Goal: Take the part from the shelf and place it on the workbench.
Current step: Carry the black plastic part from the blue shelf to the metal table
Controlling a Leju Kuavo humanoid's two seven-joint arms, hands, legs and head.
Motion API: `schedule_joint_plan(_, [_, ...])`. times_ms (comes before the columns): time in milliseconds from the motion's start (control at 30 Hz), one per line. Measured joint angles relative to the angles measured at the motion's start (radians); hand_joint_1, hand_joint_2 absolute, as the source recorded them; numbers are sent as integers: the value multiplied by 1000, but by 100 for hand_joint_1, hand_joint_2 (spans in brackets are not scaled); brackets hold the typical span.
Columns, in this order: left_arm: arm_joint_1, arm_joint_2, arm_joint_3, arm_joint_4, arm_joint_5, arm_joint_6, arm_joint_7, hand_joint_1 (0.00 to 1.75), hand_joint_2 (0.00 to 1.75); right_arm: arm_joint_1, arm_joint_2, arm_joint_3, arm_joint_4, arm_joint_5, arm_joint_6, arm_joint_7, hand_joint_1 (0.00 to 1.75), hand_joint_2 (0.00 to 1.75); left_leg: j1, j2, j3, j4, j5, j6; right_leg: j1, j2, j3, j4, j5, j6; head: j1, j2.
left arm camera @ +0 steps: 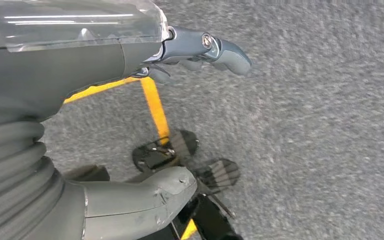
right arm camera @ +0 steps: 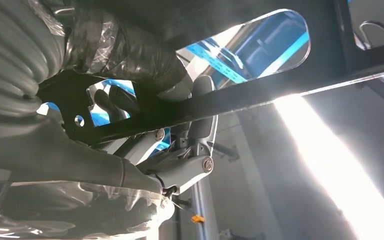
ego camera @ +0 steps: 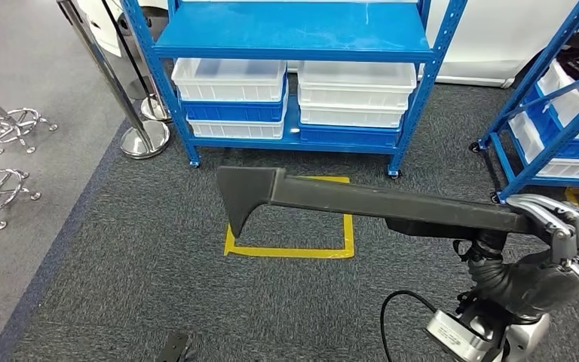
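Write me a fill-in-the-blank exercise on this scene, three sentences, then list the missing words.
1. The long dark part is held by the robot's ____ hand.
2. The bins on the blue shelf are white and ____.
3. The square marked on the grey carpet below the part is made of ____ tape.

Missing words: right; blue; yellow

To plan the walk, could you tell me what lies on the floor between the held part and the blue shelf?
In the head view, bare grey carpet lies between the part and the shelf.
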Motion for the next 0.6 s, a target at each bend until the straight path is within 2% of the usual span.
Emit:
schedule_joint_plan(67, [-3,0,0,0,-3,1,0,0,175,-7,0,-2,5,-3,0,0,175,175,3,2,-23,-5,25,0,-5,4,-30,100,-94,12,0,0])
schedule_joint_plan(100, [-3,0,0,0,-4,1,1,0,175,-10,0,-2,8,-4,0,0,175,175,4,2,-39,-1,34,-1,-9,5,-43,160,-128,19,0,0])
schedule_joint_plan(133, [-4,0,0,0,-5,2,1,0,175,-11,0,-2,11,-5,0,0,175,175,6,3,-56,4,43,-5,-14,5,-47,204,-139,26,0,0])
schedule_joint_plan(167, [-4,0,0,0,-5,2,1,0,175,-12,0,-2,13,-5,0,0,175,175,8,4,-73,12,50,-9,-18,4,-38,221,-128,33,0,0])
schedule_joint_plan(200, [-4,0,0,0,-5,2,1,0,175,-14,0,-2,15,-6,0,0,175,175,11,5,-92,22,56,-14,-24,4,-11,204,-105,39,0,0])
schedule_joint_plan(233, [-5,0,0,0,-5,2,1,0,175,-15,0,-2,17,-6,0,0,175,175,15,5,-110,36,59,-20,-29,3,31,157,-84,46,0,0])
schedule_joint_plan(267, [-5,0,0,-1,-5,3,1,0,175,-18,0,-2,18,-6,0,0,175,175,18,5,-129,51,62,-26,-31,3,77,97,-82,52,1,0])
schedule_joint_plan(300, [-5,1,0,-2,-5,3,1,0,175,-20,0,-2,18,-6,0,0,175,175,19,4,-144,67,63,-32,-30,3,111,46,-88,51,0,0])
schedule_joint_plan(333, [-6,1,0,-3,-5,3,1,0,175,-22,0,-2,19,-6,0,0,175,175,20,3,-156,80,66,-39,-28,5,131,12,-100,47,0,0])
schedule_joint_plan(367, [-6,2,0,-3,-5,3,2,0,175,-23,0,-3,20,-6,0,0,175,175,20,3,-164,88,69,-47,-23,6,135,-2,-110,38,-1,0])
schedule_joint_plan(433, [-5,2,0,-3,-5,4,2,0,175,-25,0,-3,21,-6,0,0,175,175,25,1,-172,97,74,-60,-19,6,123,-3,-102,15,-1,0])
schedule_joint_plan(467, [-4,3,0,-3,-5,4,2,0,175,-26,0,-3,22,-4,0,0,175,175,29,0,-179,106,62,-66,-18,5,116,-4,-94,4,-1,0])
schedule_joint_plan(500, [-4,4,0,-4,-6,3,2,0,175,-28,0,-3,23,-1,0,0,175,175,31,-1,-190,130,34,-70,-18,4,108,-6,-85,-6,-1,0])
schedule_joint_plan(533, [-5,6,0,-4,-6,2,3,0,175,-31,0,-3,24,2,0,0,175,175,33,-3,-205,172,-8,-74,-17,3,97,-7,-75,-13,-1,0])
schedule_joint_plan(600, [-6,10,0,-4,-6,-2,3,0,175,-36,0,-3,27,6,0,0,175,175,34,-4,-236,289,-96,-78,-13,3,73,-7,-56,-19,-1,0])
